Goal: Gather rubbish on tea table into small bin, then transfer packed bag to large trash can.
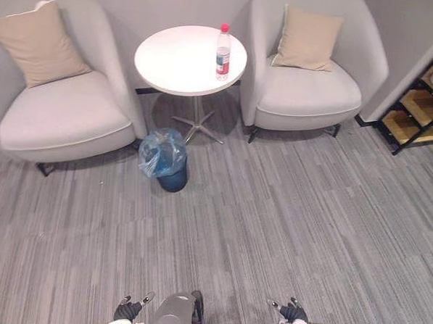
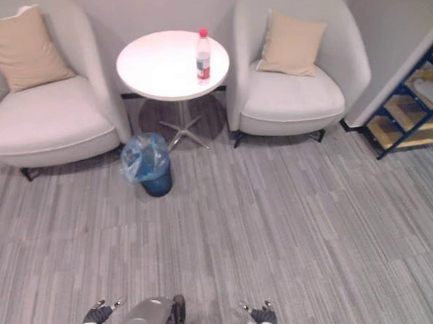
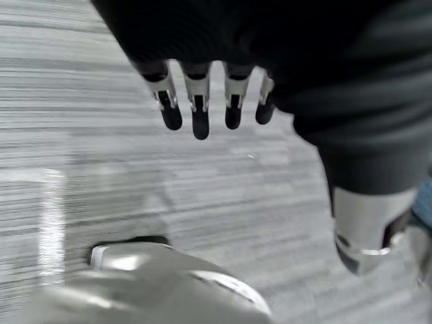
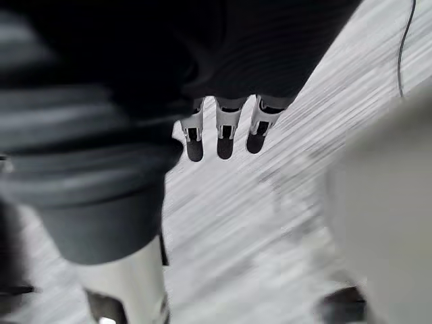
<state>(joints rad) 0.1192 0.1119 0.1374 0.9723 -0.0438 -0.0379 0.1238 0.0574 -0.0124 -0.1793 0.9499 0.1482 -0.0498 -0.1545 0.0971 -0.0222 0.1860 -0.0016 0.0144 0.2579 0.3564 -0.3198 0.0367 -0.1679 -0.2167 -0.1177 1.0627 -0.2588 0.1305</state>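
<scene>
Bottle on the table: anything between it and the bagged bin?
Nothing visible. The clear red-capped plastic bottle stands alone on the round white table; the small dark bin with a blue bag sits on carpet just off the table's near edge.

**Left hand empty above grey carpet**

The left hand (image 3: 270, 61), under its dark ribbed cover, hangs over the floor with nothing in it. Its silver fingers (image 3: 200, 101), dark at the tips, reach out straight in a row, side by side. The thumb (image 3: 364, 229) stands apart from them. Past the hand lies grey carpet (image 3: 135, 175) with fine stripes.
</scene>
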